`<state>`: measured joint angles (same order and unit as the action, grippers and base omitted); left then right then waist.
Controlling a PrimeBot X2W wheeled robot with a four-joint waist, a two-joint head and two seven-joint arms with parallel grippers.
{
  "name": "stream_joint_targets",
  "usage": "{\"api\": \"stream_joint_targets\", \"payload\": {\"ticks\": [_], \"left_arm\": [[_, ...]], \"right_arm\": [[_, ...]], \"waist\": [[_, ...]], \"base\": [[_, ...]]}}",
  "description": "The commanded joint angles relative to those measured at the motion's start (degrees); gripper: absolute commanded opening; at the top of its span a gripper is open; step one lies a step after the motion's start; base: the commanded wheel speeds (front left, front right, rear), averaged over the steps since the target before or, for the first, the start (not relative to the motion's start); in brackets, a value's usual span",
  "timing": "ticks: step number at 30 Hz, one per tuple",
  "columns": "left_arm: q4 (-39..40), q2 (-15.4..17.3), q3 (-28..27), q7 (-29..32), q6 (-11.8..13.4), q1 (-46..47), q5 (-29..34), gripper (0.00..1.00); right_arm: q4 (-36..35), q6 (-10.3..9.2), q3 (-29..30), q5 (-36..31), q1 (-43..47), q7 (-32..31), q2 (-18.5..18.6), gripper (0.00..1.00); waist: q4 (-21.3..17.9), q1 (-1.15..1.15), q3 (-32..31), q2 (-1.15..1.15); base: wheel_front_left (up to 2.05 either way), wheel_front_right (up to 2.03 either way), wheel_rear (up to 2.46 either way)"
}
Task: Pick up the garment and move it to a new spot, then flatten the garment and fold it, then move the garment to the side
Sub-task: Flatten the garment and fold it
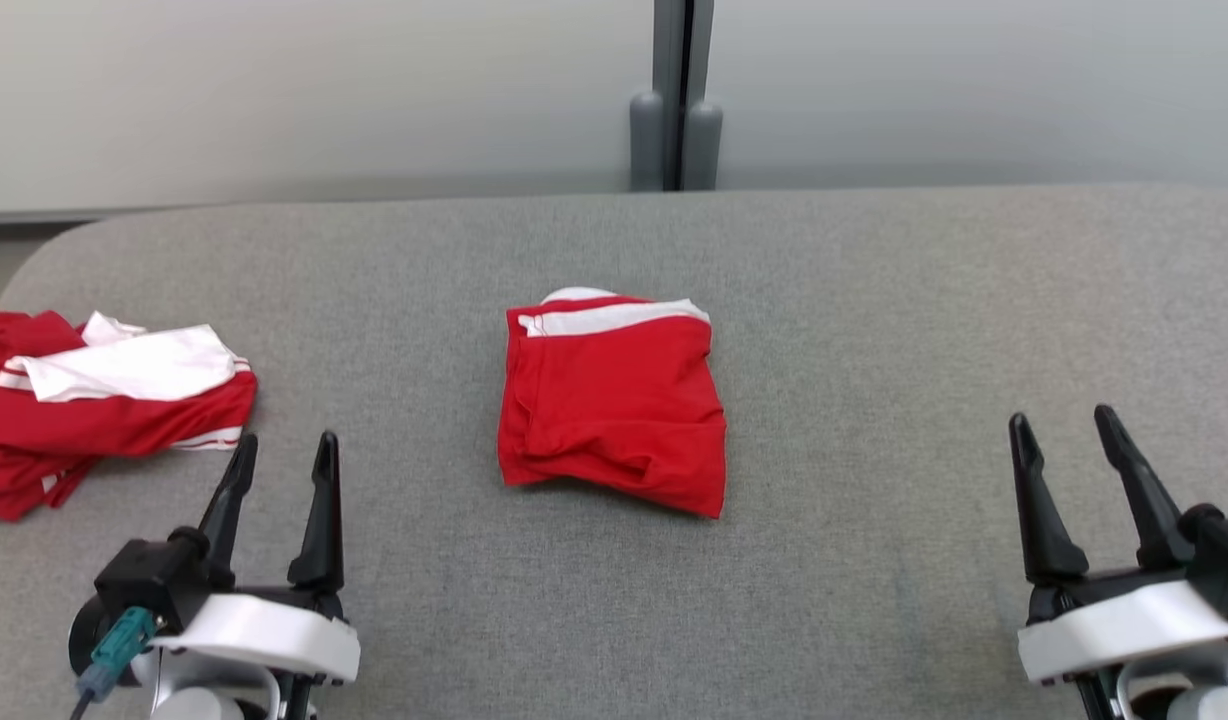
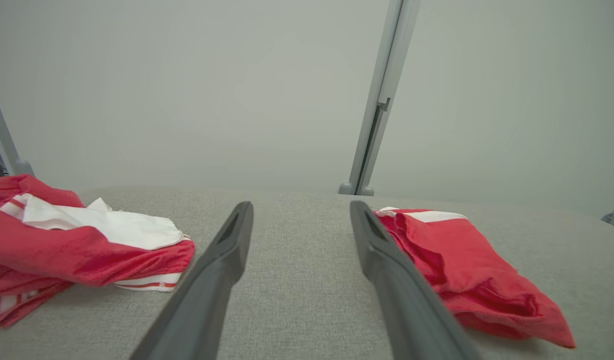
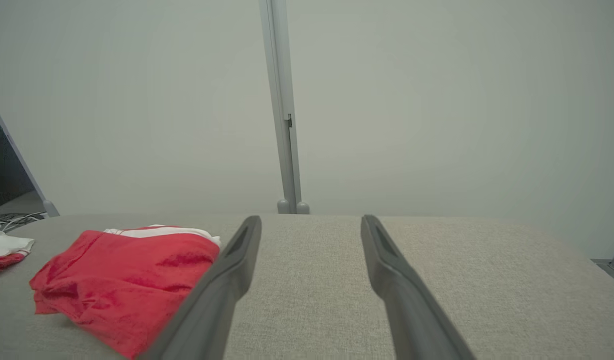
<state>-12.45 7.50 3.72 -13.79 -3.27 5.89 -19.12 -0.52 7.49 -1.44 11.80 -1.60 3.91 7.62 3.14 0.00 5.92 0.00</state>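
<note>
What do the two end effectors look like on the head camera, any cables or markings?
The left end effector has two long, tapered black fingers on a black base, backed by a glossy white shell. A teal connector with a thin cable plugs into its outer side. The right end effector matches: black fingers, white shell. No markings are visible.

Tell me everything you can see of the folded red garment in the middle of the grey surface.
The folded red garment is a compact, roughly square bundle of soft, slightly shiny cloth, with a white band along its far edge and loose creases at the near edge. It lies flat on the grey fabric surface, between the left tool and right tool, both open and clear of it.
</note>
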Motion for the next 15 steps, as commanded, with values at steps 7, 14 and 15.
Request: {"api": "stream_joint_targets", "payload": {"ticks": [7, 14, 15], "left_arm": [[0.3, 0.8, 0.6, 1.1, 0.7, -3.7, 0.7, 1.00], [1.1, 1.1, 1.2, 1.9, 1.3, -4.8, 0.6, 1.00], [1.2, 1.2, 1.2, 2.0, 1.3, -4.9, 0.6, 1.00]], "right_arm": [[-2.3, -0.01, 1.0, -0.2, 4.9, -2.3, -0.2, 1.00], [-3.4, -0.01, 1.6, 0.4, 6.9, -3.4, -0.2, 1.00], [-3.4, -0.01, 1.6, 0.5, 6.9, -3.4, -0.1, 1.00]], "waist": [[-0.7, 0.00, -4.9, 0.00], [-0.9, 0.00, -6.2, 0.00], [-0.9, 0.00, -6.2, 0.00]], "base": [[0.00, 0.00, 0.00], [0.00, 0.00, 0.00], [0.00, 0.00, 0.00]]}}
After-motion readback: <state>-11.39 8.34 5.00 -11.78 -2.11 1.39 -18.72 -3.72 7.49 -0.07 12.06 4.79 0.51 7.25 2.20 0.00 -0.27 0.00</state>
